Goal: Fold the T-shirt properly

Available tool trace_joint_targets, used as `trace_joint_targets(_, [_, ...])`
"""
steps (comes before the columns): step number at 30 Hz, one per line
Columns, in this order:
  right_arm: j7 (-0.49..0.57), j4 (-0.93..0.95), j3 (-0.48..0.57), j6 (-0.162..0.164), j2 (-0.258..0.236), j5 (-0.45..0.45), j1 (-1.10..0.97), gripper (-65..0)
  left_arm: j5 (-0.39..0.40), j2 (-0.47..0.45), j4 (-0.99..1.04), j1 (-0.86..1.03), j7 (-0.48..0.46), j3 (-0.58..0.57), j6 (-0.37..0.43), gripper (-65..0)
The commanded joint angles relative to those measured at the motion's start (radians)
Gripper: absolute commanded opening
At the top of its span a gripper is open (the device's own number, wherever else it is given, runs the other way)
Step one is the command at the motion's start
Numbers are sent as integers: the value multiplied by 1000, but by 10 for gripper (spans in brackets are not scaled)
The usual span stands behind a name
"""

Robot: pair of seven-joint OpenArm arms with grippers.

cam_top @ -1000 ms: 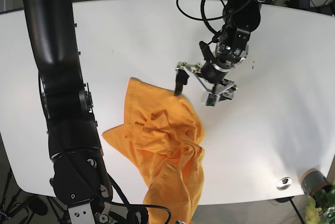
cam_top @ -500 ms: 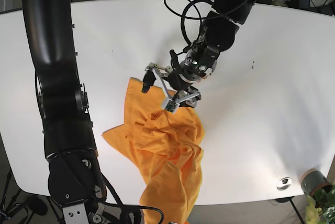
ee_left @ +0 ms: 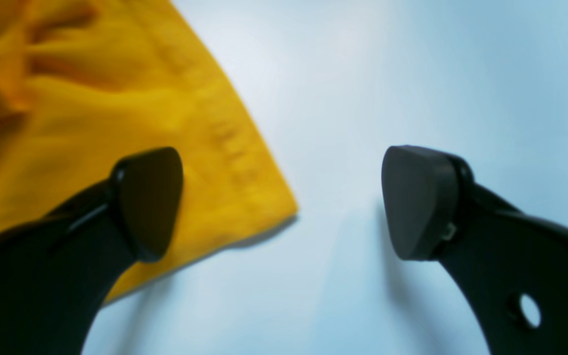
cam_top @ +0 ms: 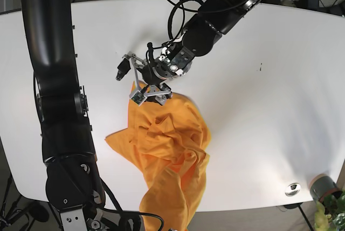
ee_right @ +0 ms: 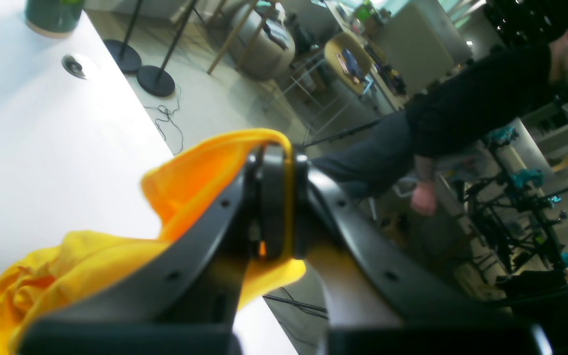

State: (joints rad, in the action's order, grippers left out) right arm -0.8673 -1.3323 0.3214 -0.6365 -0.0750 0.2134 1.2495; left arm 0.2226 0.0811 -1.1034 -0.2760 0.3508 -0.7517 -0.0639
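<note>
The orange T-shirt [cam_top: 167,139] lies crumpled on the white table [cam_top: 269,134], its lower end hanging past the front edge. My left gripper [cam_top: 128,84] is open at the shirt's far upper corner. In the left wrist view the gripper [ee_left: 284,202] straddles that corner [ee_left: 244,197], with one fingertip [ee_left: 151,197] over the cloth and the other over bare table. My right gripper [ee_right: 276,197] is shut on a fold of the shirt [ee_right: 190,167] near the table's front edge. It is out of sight in the base view.
A round metal grommet [cam_top: 292,189] and a dark pot [cam_top: 323,188] with a plant sit at the table's front right corner. My right arm's black column [cam_top: 54,80] stands on the left. A person in black [ee_right: 461,108] is beyond the table edge.
My left gripper has moved left, from beside the shirt's right upper edge to its far upper corner, staying open. The shirt's hanging end shifted slightly.
</note>
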Motion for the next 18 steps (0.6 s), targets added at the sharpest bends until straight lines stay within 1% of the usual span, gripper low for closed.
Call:
trace_joint_targets(1, [26, -16, -8, 5, 4, 5, 35, -650, 1, 23, 21, -35, -23, -15, 0, -44])
trace_joint_targets(4, [26, -16, -8, 5, 4, 5, 31, -650, 1, 29, 44, -49, -25, -41, 2, -46])
trace_joint_targets(11, [26, -16, -8, 5, 2, 5, 29, -650, 1, 18, 47, -49, -25, -32, 5, -47])
trace_joint_targets(12, [26, -16, -8, 5, -1, 5, 29, -650, 1, 9, 47, -47, -25, -29, 5, -56])
trace_joint_targets(14, [26, -16, -8, 5, -13, 11, 29, -650, 5, -14, 47, -47, -22, -16, 5, -106])
trace_joint_targets(17, [26, -16, -8, 5, -16, 13, 29, -650, 7, -22, 47, -39, -20, -10, 3, -135])
trace_joint_targets(18, [26, -16, -8, 5, -18, 13, 29, -650, 7, -30, 45, -29, -20, -4, 2, -135])
